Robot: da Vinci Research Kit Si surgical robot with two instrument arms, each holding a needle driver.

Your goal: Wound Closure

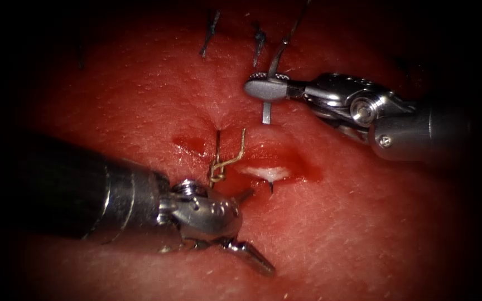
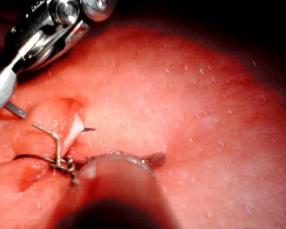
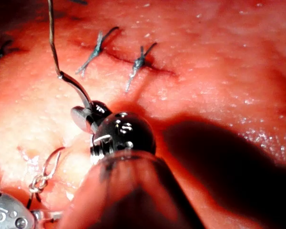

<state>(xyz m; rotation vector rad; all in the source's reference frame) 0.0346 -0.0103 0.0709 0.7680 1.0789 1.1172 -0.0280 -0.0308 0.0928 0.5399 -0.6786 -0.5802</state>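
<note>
My right tool [image 1: 258,88] comes in from the upper right, jaws shut on the curved needle [image 1: 266,113] near its tail end. Below the jaws the needle enters the raised tissue lip [image 1: 269,146] behind the cut. Its dark tip [image 1: 271,188] pokes out by the pale edge of the open cut [image 1: 263,173], and the left wrist view has the tip [image 2: 89,129] too. Thread [image 1: 287,38] runs up from the needle's tail. My left tool [image 1: 261,232] lies lower left, jaws open and holding nothing. A knotted stitch [image 1: 217,174] with stiff thread ends sits beside it.
Two earlier stitches [image 1: 210,30] [image 1: 259,43] with cut thread ends close the cut farther back. Red fluid [image 1: 192,144] pools left of the knot. In the right wrist view the thread [image 3: 51,33] rises from the needle [image 3: 76,88] above the right tool's jaws.
</note>
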